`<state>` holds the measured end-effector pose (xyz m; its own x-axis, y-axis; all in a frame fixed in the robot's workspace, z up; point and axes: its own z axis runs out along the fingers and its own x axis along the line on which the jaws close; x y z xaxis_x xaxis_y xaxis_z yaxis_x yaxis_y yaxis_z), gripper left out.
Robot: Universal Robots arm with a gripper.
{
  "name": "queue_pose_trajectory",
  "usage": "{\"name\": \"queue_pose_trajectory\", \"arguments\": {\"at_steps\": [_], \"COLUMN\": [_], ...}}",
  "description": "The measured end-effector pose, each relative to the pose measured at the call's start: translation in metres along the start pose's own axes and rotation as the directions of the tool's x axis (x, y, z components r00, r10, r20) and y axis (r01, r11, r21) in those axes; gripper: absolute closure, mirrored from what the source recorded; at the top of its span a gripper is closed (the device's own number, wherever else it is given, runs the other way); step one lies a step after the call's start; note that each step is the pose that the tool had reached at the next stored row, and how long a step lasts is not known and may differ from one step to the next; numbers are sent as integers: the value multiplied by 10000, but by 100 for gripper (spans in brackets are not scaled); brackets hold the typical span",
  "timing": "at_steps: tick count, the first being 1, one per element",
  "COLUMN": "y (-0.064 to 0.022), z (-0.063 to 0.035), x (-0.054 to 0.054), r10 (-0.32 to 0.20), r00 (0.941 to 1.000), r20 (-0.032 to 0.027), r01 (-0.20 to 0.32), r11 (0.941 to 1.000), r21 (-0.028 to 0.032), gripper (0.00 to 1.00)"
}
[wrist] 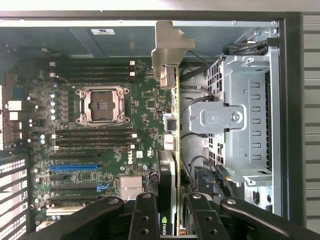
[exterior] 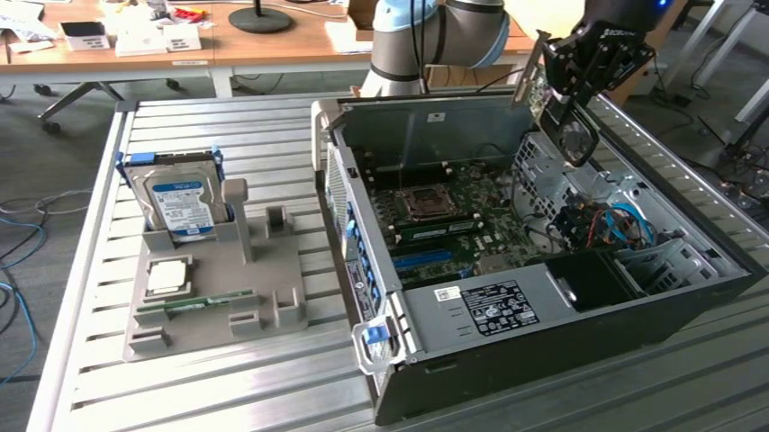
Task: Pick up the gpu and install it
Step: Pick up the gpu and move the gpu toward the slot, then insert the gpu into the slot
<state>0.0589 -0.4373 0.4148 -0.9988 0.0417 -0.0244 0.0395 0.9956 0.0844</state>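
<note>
Now the carry step looks in hand: the pincer (wrist: 171,212) is clamped on the gpu (wrist: 170,125), held edge-down above the open computer case (exterior: 541,369), clear of the motherboard (wrist: 100,145). Seating it probably calls for aligning its edge with 1 slot.

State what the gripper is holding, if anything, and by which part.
The gripper holds the gpu by the end opposite its silver bracket.
</note>
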Motion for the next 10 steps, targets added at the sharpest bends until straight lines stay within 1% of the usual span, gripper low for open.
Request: {"name": "queue_pose_trajectory", "arguments": {"at_steps": [10], "y": [0], "z": [0], "x": [-5], "r10": [0], "r00": [10000], "r20": [1], "r01": [0], "r11": [10000], "r21": [0], "gripper": [73]}}
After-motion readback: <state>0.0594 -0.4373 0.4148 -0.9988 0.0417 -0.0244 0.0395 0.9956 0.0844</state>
